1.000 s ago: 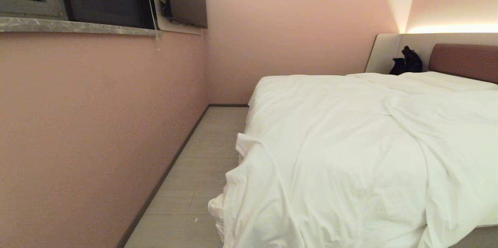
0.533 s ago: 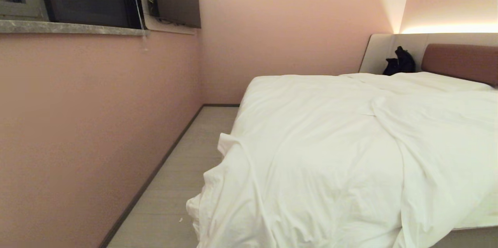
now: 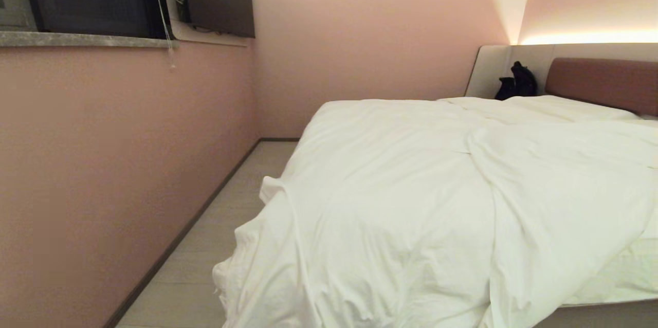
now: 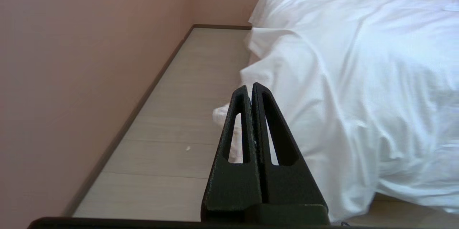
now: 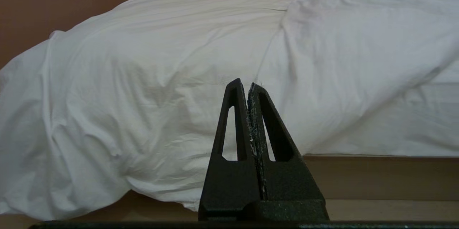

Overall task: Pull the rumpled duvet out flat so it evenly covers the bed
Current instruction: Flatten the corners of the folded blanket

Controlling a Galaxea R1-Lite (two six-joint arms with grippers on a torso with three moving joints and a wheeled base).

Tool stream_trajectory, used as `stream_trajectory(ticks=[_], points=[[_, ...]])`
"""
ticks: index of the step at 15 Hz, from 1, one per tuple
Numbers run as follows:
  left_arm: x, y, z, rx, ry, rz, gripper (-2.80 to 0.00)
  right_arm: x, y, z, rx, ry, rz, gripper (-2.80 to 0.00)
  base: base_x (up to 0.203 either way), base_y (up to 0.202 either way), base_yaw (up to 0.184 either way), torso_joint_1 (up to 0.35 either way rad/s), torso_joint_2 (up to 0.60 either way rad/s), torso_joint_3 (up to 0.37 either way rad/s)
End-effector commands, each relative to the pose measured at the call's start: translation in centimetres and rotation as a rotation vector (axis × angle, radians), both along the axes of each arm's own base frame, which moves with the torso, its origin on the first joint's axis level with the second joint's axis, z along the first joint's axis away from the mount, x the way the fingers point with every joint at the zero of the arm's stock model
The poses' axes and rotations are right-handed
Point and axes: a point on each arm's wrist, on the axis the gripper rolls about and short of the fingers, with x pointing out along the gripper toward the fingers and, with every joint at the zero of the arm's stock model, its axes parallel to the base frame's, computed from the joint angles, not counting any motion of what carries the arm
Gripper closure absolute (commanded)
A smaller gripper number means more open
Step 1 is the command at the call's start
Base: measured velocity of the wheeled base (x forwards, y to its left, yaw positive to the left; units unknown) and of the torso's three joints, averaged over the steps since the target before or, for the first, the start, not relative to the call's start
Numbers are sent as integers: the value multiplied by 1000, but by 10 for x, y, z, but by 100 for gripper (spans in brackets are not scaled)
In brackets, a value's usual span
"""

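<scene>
The left gripper [image 4: 251, 89] is holding its fingers pressed together on nothing, pointing over the pale floor [image 4: 172, 128] towards the near left corner of the duvet [image 4: 358, 60], well short of the cloth. The right gripper [image 5: 248, 86] is likewise keeping its fingers pressed together and empty, facing the duvet's near drape without touching it. Neither arm is showing in the head view.

The duvet [image 3: 411, 204] is lying rumpled across the bed [image 3: 606, 81]: its near left corner is spilling down towards the floor, while a thick fold is running from the middle towards the near right, leaving a strip of mattress sheet [image 3: 622, 271] bare there.

This looks like the approach step, with no pulling begun. The next move probably calls for spreading one gripper's fingers, pinching the near hem and drawing the fold rightwards.
</scene>
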Motion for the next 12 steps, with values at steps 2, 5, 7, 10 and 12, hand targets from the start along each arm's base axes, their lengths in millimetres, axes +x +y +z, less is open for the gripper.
stream_trajectory(ticks=[2, 5, 7, 10, 12], points=[[0, 0, 0, 0, 0, -1, 0, 0, 0, 0, 0, -1, 1, 0, 0, -194, 3, 0, 2, 2], [0, 0, 0, 4, 0, -2, 0, 0, 0, 0, 0, -1, 0, 0, 0, -167, 0, 1, 2, 4], [0, 0, 0, 7, 0, -2, 0, 0, 0, 0, 0, -1, 1, 0, 0, -37, -1, 1, 2, 1], [0, 0, 0, 9, 1, -4, 0, 0, 0, 0, 0, -1, 1, 0, 0, 0, 0, 0, 0, 0], [0, 0, -1, 3, 3, -1, 0, 0, 0, 0, 0, -1, 1, 0, 0, 0, 0, 0, 0, 0]])
